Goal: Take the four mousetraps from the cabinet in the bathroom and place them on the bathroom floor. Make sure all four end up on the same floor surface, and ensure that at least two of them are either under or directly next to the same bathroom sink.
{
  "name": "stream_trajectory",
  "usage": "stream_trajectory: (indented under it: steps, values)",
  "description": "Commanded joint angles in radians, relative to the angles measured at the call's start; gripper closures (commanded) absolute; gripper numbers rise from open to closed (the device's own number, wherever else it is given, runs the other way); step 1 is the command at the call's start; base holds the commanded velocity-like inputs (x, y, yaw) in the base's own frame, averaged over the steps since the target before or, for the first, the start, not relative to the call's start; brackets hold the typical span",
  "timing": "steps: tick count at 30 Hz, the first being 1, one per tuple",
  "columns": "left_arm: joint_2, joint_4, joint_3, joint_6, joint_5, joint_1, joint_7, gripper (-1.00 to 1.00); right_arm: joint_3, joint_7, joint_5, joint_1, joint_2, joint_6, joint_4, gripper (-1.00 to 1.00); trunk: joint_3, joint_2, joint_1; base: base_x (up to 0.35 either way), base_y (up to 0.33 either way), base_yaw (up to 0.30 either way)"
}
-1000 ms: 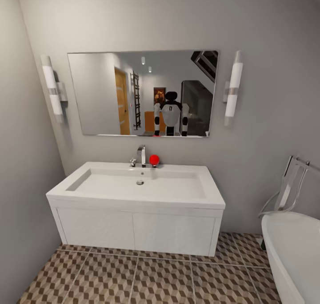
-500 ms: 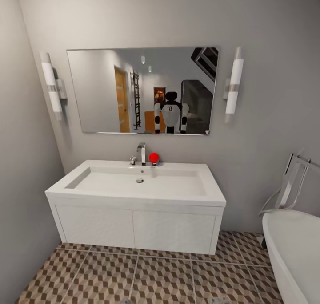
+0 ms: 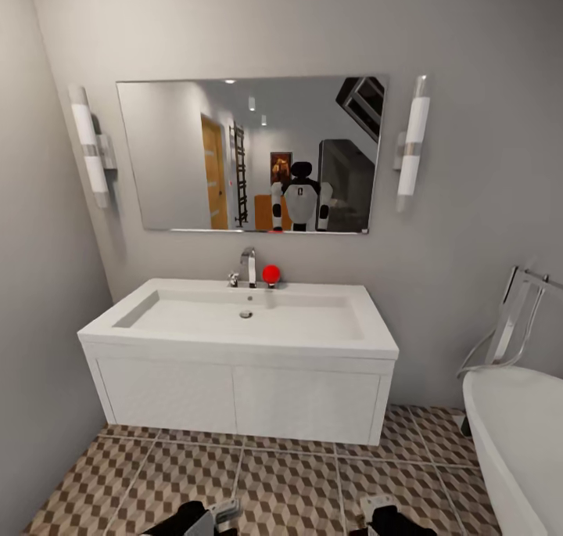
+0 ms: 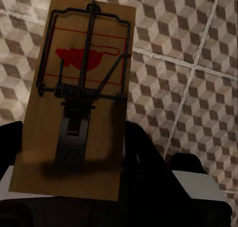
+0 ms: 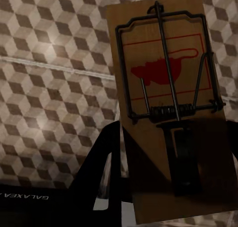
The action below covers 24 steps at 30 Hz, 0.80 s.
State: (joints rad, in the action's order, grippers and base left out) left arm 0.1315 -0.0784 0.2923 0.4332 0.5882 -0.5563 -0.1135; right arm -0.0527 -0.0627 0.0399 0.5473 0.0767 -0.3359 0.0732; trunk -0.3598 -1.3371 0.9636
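In the left wrist view a tan wooden mousetrap [image 4: 82, 88] with dark wire and a red mouse print is held over the cube-patterned bathroom floor [image 4: 198, 63]; my left gripper [image 3: 209, 516] is shut on its lower end. A second mousetrap [image 5: 171, 103] sits the same way in my right gripper [image 3: 381, 512], above the floor tiles [image 5: 49, 88]. Both gripper tips poke in at the head view's bottom edge, in front of the white wall-hung sink [image 3: 242, 379] with its chrome tap [image 3: 249, 267]. The cabinet is in view.
A white bathtub [image 3: 520, 434] with a chrome rack [image 3: 512, 325] stands at the right. Grey walls close in at the left and behind the sink. A mirror [image 3: 195, 152] hangs above it, and a red ball [image 3: 270, 274] sits by the tap. Tiled floor [image 3: 281, 489] lies before the sink.
The head view has tipped slightly downward, so the sink and mirror sit higher in the picture. Both gripper tips have come into view at the bottom edge.
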Motion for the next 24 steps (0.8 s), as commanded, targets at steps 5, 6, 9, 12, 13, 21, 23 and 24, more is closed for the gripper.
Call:
stream_trajectory:
  steps: [5, 6, 9, 12, 13, 21, 23, 24]
  values:
    - [0.007, -0.004, 0.007, 0.025, 0.007, -0.015, -0.009, 1.0, -0.004, 0.0, 0.0, 0.016, -0.001, -0.008, 0.002, 1.0, -0.017, -0.036, 0.019, 0.0, 0.0, 0.0]
    - [0.01, -0.005, 0.007, 0.026, 0.007, -0.017, -0.009, 1.0, -0.003, 0.0, 0.0, 0.017, -0.001, -0.008, 0.002, 1.0, -0.02, -0.043, 0.023, 0.0, 0.0, 0.0]
    - [0.016, -0.017, 0.007, 0.03, 0.007, -0.042, -0.009, 1.0, -0.003, 0.0, -0.023, 0.022, -0.001, -0.008, 0.002, 1.0, -0.03, -0.064, 0.035, 0.0, 0.0, 0.0]
    - [0.021, -0.023, 0.007, 0.032, 0.007, -0.067, -0.009, 1.0, -0.003, 0.0, -0.075, 0.03, -0.001, -0.007, 0.002, 1.0, -0.039, -0.085, 0.046, 0.0, 0.0, 0.0]
    - [0.021, -0.024, 0.007, 0.032, 0.007, -0.069, -0.009, 1.0, -0.003, 0.0, -0.086, 0.032, -0.001, -0.007, 0.002, 1.0, -0.042, -0.092, 0.05, 0.0, 0.0, 0.0]
    - [0.025, -0.035, 0.007, 0.033, 0.007, -0.08, -0.009, 1.0, -0.004, 0.001, -0.139, 0.038, 0.0, 0.002, 0.003, 1.0, -0.067, -0.148, 0.081, 0.0, 0.0, 0.0]
    - [0.025, -0.037, 0.007, 0.033, 0.008, -0.08, -0.009, 1.0, -0.004, 0.001, -0.141, 0.038, 0.0, 0.005, 0.004, 1.0, -0.073, -0.162, 0.088, 0.0, 0.0, 0.0]
    - [0.025, -0.038, 0.007, 0.033, 0.008, -0.08, -0.007, 1.0, -0.004, 0.003, -0.141, 0.039, 0.0, 0.006, 0.006, 1.0, -0.077, -0.169, 0.092, 0.0, 0.0, 0.0]
